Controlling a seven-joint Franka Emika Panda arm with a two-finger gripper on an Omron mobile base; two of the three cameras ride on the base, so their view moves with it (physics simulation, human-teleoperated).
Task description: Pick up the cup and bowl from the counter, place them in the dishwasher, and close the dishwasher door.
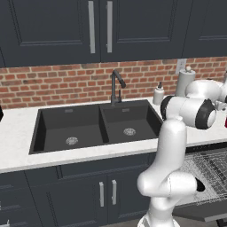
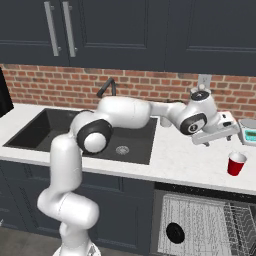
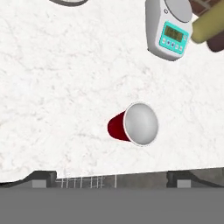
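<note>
Standing upright on counter (image 2: 185, 160), red cup (image 2: 236, 163) mouth up, axis vertical.

The counter (image 2: 190, 160) looks like white stone, smooth and matt, with faint grey speckles. The cup (image 3: 133, 124) looks like thin plastic, red outside and pale grey-white inside, with a soft shine. The sink (image 1: 95, 126) is black and matt, with small metallic drains; the faucet (image 1: 116, 86) is dark with a dull finish. The wall (image 1: 57, 82) behind is rough red brick with pale mortar. The cupboards (image 1: 44, 26) have a matt navy painted surface and brushed silver metal handles. The dishwasher (image 2: 200, 225) rack is thin grey wire mesh. The kitchen scale (image 3: 170, 30) is smooth grey plastic with a turquoise panel.
</note>
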